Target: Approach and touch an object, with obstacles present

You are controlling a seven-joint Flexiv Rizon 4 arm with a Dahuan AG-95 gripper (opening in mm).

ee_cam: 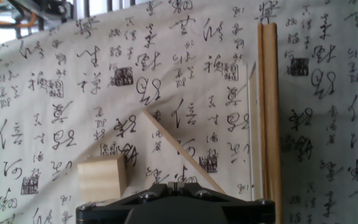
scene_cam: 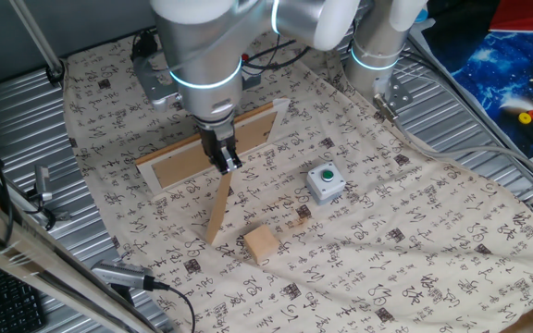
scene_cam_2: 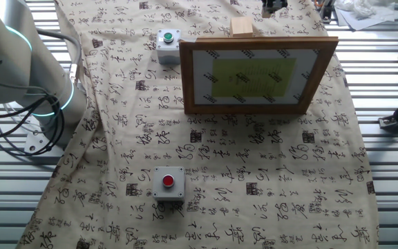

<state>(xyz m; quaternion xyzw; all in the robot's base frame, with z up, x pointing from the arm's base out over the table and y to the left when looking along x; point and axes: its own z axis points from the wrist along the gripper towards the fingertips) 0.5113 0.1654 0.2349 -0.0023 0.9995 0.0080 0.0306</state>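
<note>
Above the frame's prop leg [scene_cam: 218,211] our gripper [scene_cam: 227,163] hovers, fingers pressed together as far as we see; wooden cube [scene_cam: 261,243] sits at five o'clock, beside the leg's foot.

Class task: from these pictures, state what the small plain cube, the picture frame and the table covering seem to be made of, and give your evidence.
Small plain light-wood cube: apparently unfinished pale wood, matt with faint grain.
Large wooden picture frame: wood with a warmer brown, possibly varnished rim; its back and prop leg look like bare light wood.
Beige calligraphy-printed table covering: seemingly cloth, since it creases and drapes.
</note>
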